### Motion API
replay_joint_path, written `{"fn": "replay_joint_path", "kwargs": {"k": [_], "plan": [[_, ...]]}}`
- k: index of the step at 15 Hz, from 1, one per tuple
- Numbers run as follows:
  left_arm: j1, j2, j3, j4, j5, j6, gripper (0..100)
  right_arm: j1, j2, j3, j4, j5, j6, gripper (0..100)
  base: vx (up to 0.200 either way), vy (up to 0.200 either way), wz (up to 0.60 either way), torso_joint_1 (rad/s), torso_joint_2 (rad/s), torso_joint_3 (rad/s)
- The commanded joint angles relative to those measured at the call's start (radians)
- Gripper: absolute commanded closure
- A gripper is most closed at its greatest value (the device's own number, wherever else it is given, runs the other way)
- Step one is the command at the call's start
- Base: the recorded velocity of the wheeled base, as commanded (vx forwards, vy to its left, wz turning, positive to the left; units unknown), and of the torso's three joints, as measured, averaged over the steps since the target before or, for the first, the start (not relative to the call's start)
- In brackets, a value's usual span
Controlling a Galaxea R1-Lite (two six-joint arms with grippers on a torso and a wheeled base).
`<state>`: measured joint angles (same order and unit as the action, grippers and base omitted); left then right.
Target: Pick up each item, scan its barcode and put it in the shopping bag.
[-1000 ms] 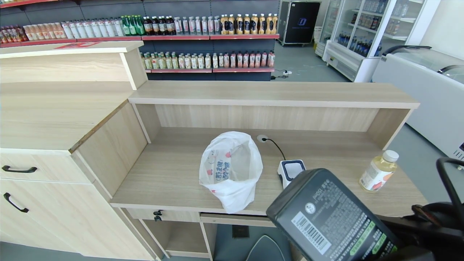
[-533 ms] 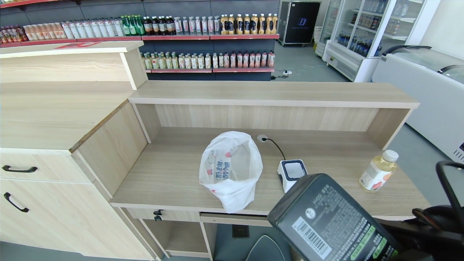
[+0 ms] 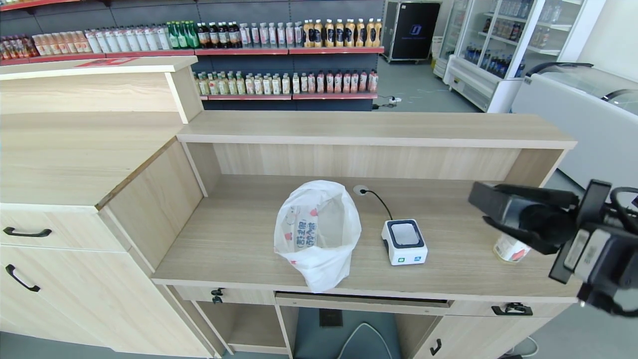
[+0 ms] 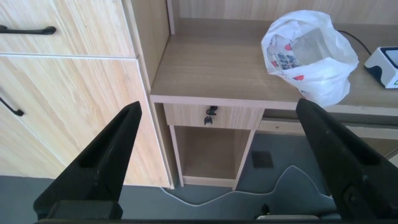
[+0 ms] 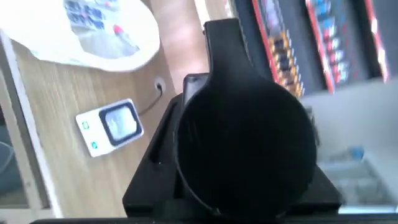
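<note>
My right gripper (image 3: 503,214) hangs over the counter's right end, shut on a black container (image 3: 546,222) that I see end-on. In the right wrist view the container (image 5: 249,155) is a dark round mass between the fingers (image 5: 224,43). A yellow drink bottle (image 3: 508,248) stands behind it, mostly hidden. The white scanner (image 3: 404,241) sits mid-counter, and the white shopping bag (image 3: 317,234) stands open to its left. My left gripper (image 4: 217,106) is open, high in front of the counter's left end, with the bag (image 4: 309,53) ahead of it.
The wooden counter (image 3: 239,239) has a raised back ledge and a tall cabinet with drawers (image 3: 60,234) on its left. A cable (image 3: 379,202) runs from the scanner to a hole in the counter. Drink shelves and coolers stand behind.
The black container has swung from close under the camera, barcode up, out to the right and turned end-on. The scanner is now uncovered and the bottle partly hidden.
</note>
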<state>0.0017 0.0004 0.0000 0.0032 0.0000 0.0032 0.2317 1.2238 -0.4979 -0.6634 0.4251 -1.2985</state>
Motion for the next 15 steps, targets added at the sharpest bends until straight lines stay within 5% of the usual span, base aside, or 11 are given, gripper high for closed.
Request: {"fn": "replay_joint_path", "kwargs": {"k": [1,4,9,11,15], "plan": [[0.0,0.0,0.0,0.0,0.0,0.0,0,-0.238,-0.058,0.024,0.008,-0.08,0.225,100,0.0,0.0,0.0,0.0,0.0,0.0],[0.001,0.0,0.0,0.0,0.0,0.0,0,-0.351,-0.05,0.041,0.048,-0.085,0.43,100,0.0,0.0,0.0,0.0,0.0,0.0],[0.0,0.0,0.0,0.0,0.0,0.0,0,-0.345,0.054,-0.005,0.067,-0.081,0.875,100,0.0,0.0,0.48,0.003,0.0,0.004],[0.0,0.0,0.0,0.0,0.0,0.0,0,-0.285,0.137,-0.088,0.117,-0.062,1.116,100,0.0,0.0,0.3,-0.001,0.0,0.004],[0.0,0.0,0.0,0.0,0.0,0.0,0,-0.322,0.441,-0.38,0.205,-0.063,1.51,100,0.0,0.0,0.0,0.0,0.0,0.0]]}}
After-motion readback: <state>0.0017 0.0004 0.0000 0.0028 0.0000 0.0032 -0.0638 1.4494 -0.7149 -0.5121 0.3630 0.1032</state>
